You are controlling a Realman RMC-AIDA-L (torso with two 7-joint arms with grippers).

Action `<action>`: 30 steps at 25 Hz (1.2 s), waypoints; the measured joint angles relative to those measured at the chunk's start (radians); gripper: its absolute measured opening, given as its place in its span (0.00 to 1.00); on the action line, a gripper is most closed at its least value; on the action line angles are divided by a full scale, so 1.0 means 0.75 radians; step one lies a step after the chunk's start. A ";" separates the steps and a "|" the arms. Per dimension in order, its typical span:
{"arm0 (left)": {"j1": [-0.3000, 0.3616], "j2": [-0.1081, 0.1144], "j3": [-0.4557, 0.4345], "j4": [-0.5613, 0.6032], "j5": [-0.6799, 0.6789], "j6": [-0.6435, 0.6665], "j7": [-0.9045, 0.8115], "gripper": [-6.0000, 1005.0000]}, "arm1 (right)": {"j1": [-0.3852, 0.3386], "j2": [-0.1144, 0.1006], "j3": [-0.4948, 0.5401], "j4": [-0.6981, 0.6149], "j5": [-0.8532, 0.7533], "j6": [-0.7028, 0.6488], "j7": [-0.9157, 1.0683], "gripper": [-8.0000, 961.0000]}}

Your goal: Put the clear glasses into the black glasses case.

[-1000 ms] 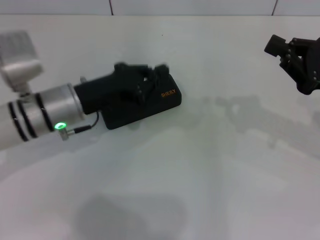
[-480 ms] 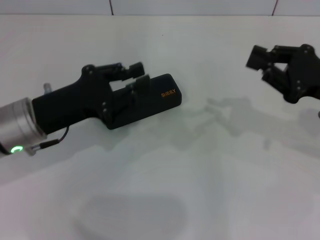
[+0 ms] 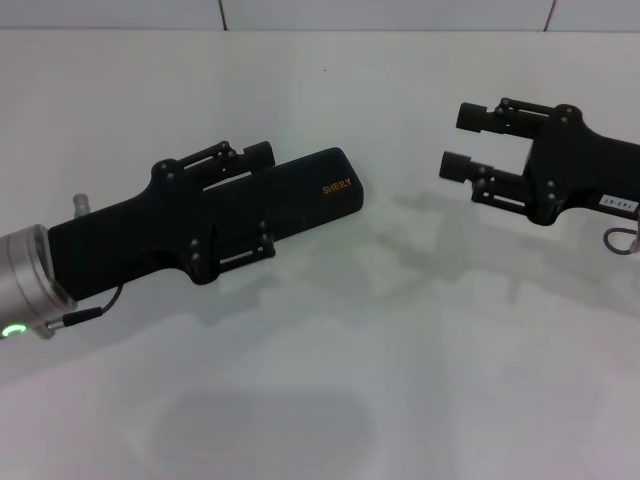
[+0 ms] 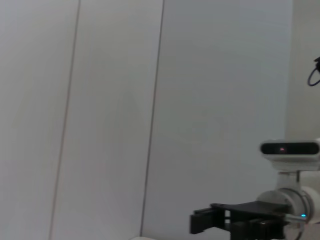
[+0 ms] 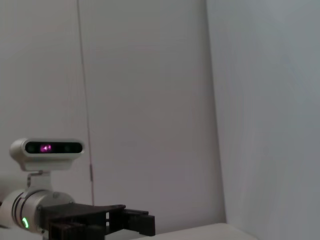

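Black glasses case (image 3: 318, 192) lies shut (gold lettering up) at 10 o'clock. Left gripper (image 3: 262, 200) hovers well above it, fingers spread — right gripper (image 3: 467, 142) hovers at 2 o'clock, wide.

Left gripper (image 3: 262, 200) level, jaws parted; right gripper (image 3: 465, 142) level, jaws parted, pointing toward left.

- Head view: the white table (image 3: 400, 380) is being viewed from above and in front, with both grippers framed.
- Left wrist view: a panelled wall is being faced level; the right gripper (image 4: 207, 226) is being caught farther off.
- Right wrist view: the same wall is being faced; the left gripper (image 5: 137, 222) is being shown.
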 joint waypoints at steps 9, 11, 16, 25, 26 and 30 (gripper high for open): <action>-0.003 0.012 -0.009 0.016 0.002 0.072 -0.012 0.83 | -0.024 0.001 -0.046 -0.061 -0.043 0.011 -0.056 0.68; -0.002 0.014 -0.010 0.017 0.002 0.073 -0.015 0.87 | -0.030 -0.001 -0.048 -0.061 -0.044 -0.001 -0.093 0.78; 0.000 0.029 -0.003 0.017 0.026 0.074 -0.022 0.87 | -0.050 0.001 -0.040 -0.053 -0.034 -0.037 -0.114 0.87; -0.005 0.019 -0.006 0.021 0.163 0.071 -0.041 0.87 | -0.068 0.005 -0.091 -0.042 -0.039 -0.035 -0.149 0.88; -0.005 0.018 -0.006 0.018 0.169 0.068 -0.039 0.87 | -0.067 0.005 -0.092 -0.042 -0.042 -0.034 -0.149 0.88; -0.002 0.016 -0.012 0.018 0.179 0.063 -0.039 0.87 | -0.060 0.004 -0.095 -0.041 -0.044 -0.031 -0.145 0.88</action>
